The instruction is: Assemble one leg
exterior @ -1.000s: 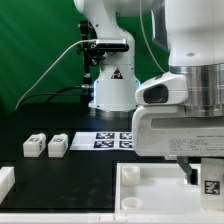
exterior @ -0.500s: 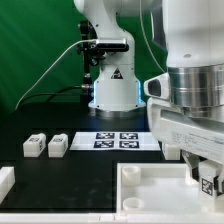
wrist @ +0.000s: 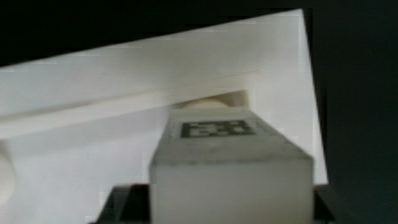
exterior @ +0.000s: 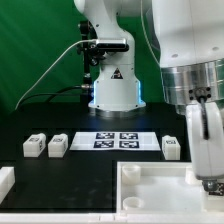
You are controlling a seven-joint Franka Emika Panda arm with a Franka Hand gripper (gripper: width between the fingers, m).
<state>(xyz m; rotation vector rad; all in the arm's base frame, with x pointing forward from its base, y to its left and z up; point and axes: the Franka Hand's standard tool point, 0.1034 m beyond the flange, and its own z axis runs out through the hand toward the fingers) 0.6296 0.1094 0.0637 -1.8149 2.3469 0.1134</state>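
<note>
One leg [wrist: 221,165] is seen pinched in the gripper [wrist: 217,205] in the wrist view, tag face toward the camera, standing in a corner pocket of the large white tray [wrist: 107,100] and being turned there. In the exterior view the gripper [exterior: 208,175] sits at the lower right over the tray [exterior: 150,185], and only a sliver of the held leg [exterior: 212,186] is made out at the frame edge. Three more legs are left on the black table: two [exterior: 46,146] at the exterior view's left, one [exterior: 171,147] just past the marker board [exterior: 118,140].

Risks, judged from this pose:
- The leg could be caught in the pocket if it is turned slightly off-centre (alignment cannot be confirmed, the pocket is mostly hidden behind the leg).
- The leg could be tilted in the pinch as it is turned, so jamming is possible.
- The tray could be shoved if the leg is pressed down while misaligned.
</note>
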